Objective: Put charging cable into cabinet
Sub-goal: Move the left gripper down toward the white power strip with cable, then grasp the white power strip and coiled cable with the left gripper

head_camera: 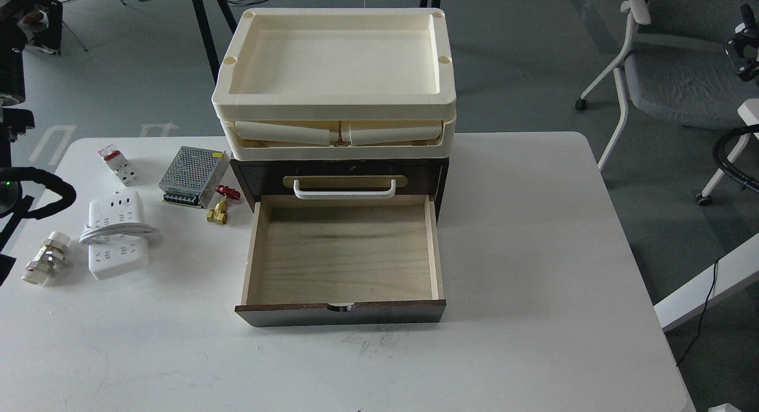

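The charging cable (117,234), a white power strip with its cord wrapped around it, lies flat on the left of the white table (533,252). The dark brown cabinet (249,181) stands mid-table. Its lower drawer (343,255) is pulled open and its pale wood inside is empty. The upper drawer, with the white bar handle (344,190), is closed. My left gripper (37,18) is raised at the top left corner, far above and behind the cable, dark and partly cut off. My right gripper (746,53) is at the right edge, over the chair, mostly out of view.
Two cream trays (335,112) are stacked on the cabinet. Left of the cabinet lie a perforated metal power supply (193,176), a white-and-red breaker (118,165), a brass valve with a red handle (220,206) and a metal fitting (42,259). An office chair (670,74) stands beyond the table's right edge.
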{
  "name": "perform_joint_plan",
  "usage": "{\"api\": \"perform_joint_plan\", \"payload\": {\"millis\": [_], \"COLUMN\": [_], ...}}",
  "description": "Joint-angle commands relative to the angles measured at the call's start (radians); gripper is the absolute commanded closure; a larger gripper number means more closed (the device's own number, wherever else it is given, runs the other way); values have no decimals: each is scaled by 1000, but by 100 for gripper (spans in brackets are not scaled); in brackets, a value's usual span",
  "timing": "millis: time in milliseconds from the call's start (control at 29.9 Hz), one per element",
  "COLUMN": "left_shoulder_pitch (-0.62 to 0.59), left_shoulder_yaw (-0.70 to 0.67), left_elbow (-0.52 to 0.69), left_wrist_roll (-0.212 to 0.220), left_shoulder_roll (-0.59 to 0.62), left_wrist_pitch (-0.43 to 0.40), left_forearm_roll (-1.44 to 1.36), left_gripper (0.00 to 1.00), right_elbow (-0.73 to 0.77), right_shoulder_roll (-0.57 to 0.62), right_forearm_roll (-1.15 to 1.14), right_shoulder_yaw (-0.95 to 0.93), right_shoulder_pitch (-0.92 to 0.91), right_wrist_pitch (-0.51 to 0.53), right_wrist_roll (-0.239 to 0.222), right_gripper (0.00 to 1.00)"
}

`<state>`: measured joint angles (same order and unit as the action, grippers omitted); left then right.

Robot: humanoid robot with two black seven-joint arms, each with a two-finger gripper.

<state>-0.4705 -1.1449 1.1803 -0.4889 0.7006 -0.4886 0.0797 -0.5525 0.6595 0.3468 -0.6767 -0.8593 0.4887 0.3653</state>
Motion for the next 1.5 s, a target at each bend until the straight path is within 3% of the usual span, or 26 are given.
{"api": "perform_joint_plan", "payload": {"millis": [0,167,401,468,602,702,869,1036,1237,1471], "left_shoulder_pitch": [93,131,191,197,187,158,11,-92,-171,-223], "left_shoulder_yaw": [-21,-48,-4,33,189,280,436,568,674,760], "left_elbow": [252,358,389,371,210,55,-158,-231,-359,-513], "left_wrist_roll": [0,0,0,0,0,0,0,0,0,0], "left_shoulder_roll": [173,302,441,450,451,419,333,312,208,125], "left_wrist_pitch": [0,0,0,0,0,11,97,166,176,258], "left_forearm_roll": [-248,-756,-1732,-1907,-2225,-2261,-2261,-2261,-2261,-2261], "left_gripper": [0,0,0,0,0,0,0,0,0,1], "right_elbow": [0,-3,-3,-3,-1,-3,-1,-1,-1,-1], "right_shoulder_roll": [-4,-9,-1,-1,-1,-1,-1,-1,-1,-1], "right_forearm_roll": [0,1,1,1,1,1,1,1,1,1], "right_shoulder_yaw": [0,-1,-12,-17,-17,-17,-18,-18,-18,-21], "right_shoulder_pitch": [19,49,69,72,77,88,108,121,129,135], "right_wrist_pitch": [0,0,0,0,0,0,0,0,0,0], "right_wrist_roll": [0,1,3,1,3,3,3,1,3,3], "right_gripper": [0,0,0,0,0,0,0,0,0,0]}}
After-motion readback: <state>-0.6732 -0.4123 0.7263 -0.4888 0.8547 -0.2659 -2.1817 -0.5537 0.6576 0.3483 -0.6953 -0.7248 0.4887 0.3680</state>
